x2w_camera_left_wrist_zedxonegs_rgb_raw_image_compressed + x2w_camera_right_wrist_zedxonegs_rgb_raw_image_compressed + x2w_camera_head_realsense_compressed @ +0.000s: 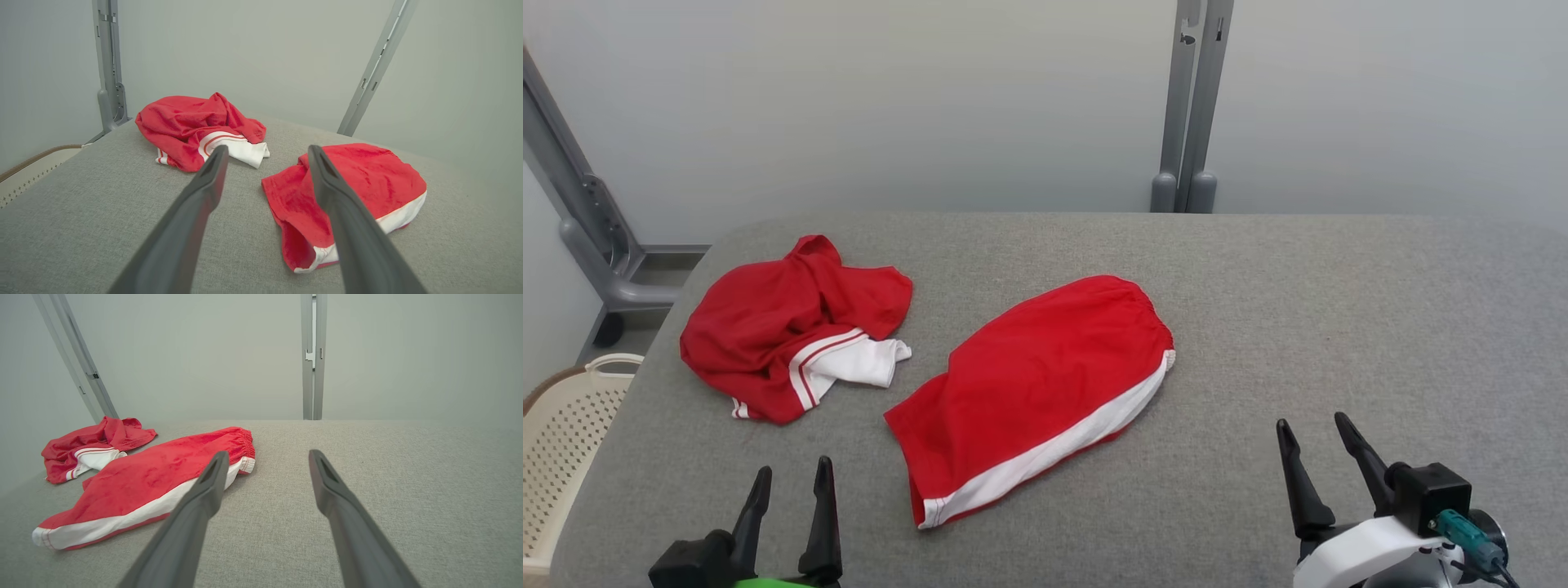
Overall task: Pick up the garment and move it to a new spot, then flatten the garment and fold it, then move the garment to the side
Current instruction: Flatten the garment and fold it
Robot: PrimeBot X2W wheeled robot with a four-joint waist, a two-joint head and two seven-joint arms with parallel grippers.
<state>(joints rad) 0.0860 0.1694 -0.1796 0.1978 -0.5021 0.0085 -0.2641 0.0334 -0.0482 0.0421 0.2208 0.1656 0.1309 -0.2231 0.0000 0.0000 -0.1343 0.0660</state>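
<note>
Two red garments with white trim lie on the grey table (1258, 286). One garment (1033, 392) (347, 192) (151, 482) lies folded flat near the middle, its white stripe along the near edge. A crumpled one (792, 327) (196, 126) (90, 451) sits at the far left. My left gripper (792, 478) (265, 151) hovers open near the front left edge, short of both garments and holding nothing. Over bare cloth at the front right, my right gripper (1312, 426) (265, 455) is open and empty, to the right of the folded garment.
A cream perforated basket (564, 441) stands on the floor beyond the table's left edge. Grey metal posts (1188, 106) rise behind the table against a pale wall. The table's right half is bare grey fabric.
</note>
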